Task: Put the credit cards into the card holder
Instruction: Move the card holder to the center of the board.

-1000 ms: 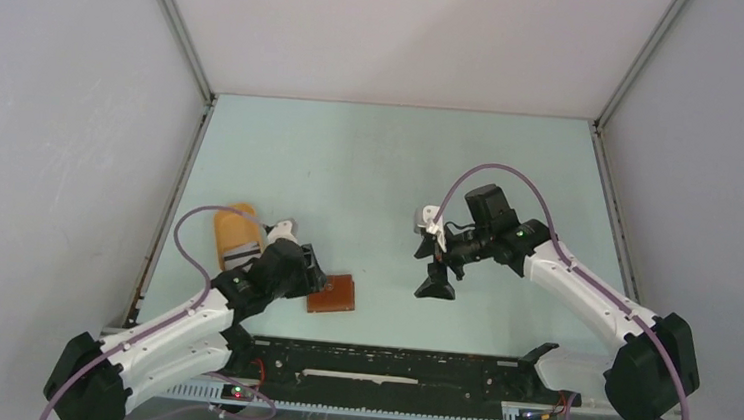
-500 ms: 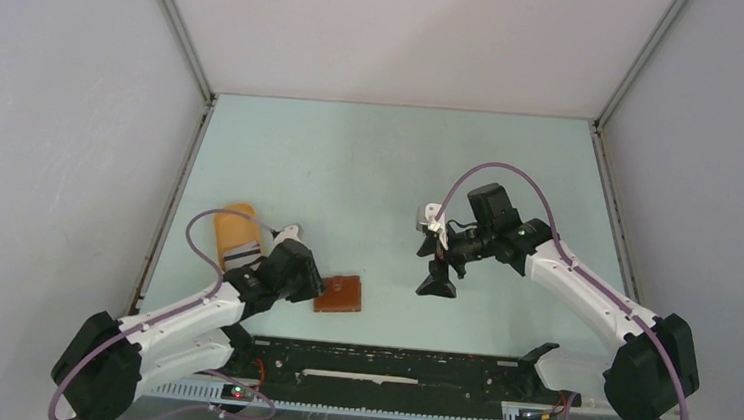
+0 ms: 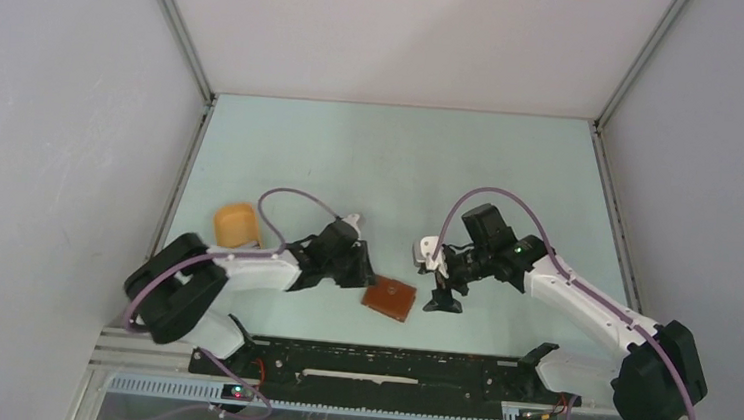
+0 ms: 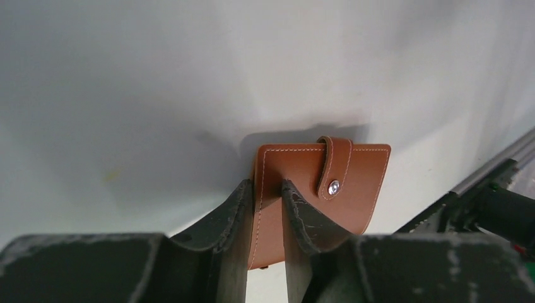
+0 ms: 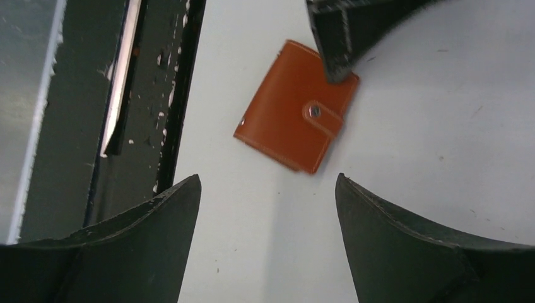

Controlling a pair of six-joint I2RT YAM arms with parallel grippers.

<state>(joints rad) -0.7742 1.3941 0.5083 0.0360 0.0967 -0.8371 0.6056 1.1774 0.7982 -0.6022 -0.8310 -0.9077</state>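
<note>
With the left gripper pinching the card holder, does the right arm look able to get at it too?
Probably yes: the right gripper is open and pointed at the card holder, nothing between them. The left gripper is shut on its far side only, leaving the near edges free.

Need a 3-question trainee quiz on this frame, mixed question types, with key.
1. True or false: the small flat reddish-brown leather card holder is closed, with its strap snapped across the front.
2. Multiple choice: how does the left gripper stand to the card holder?
A. Open, well clear of it
B. Shut on one edge of it
C. Pressing flat on its snap
3. Short answer: in the right wrist view, are the fingers of the right gripper spread or closed, and is anything held between them?

Key: 1 true; 2 B; 3 spread, nothing held (the card holder lies on the table beyond them).
</note>
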